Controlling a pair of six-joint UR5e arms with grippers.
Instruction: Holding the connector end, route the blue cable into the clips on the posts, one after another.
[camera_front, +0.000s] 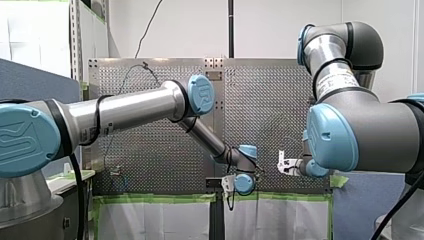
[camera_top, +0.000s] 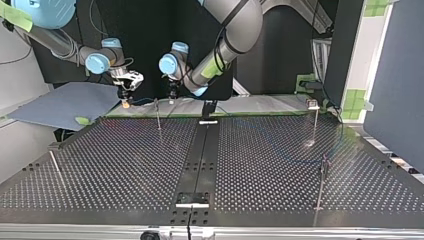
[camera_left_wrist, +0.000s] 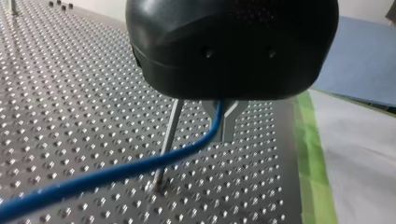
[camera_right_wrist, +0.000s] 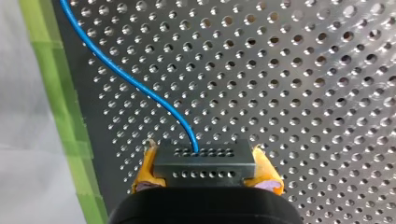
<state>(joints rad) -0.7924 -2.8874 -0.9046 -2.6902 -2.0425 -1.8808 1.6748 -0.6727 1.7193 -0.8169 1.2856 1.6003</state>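
- Two grippers work close together at the far edge of the perforated table as the top view shows it, both low over the surface.
- My right gripper is clamped on the black connector; a yellow pad presses on each end of it.
- The blue cable leaves the connector's upper face and curves away over the holes toward the green tape along the table edge.
- My left gripper has its metal fingers drawn narrow, with the cable rising between them and held there.
- From those fingers the cable bends down and sweeps off across the table, passing in front of a thin post that stands just beside the gripper. Whether the cable touches the post I cannot tell.
- In the top view two more posts stand well apart from the grippers at the right: a far one and a near one.
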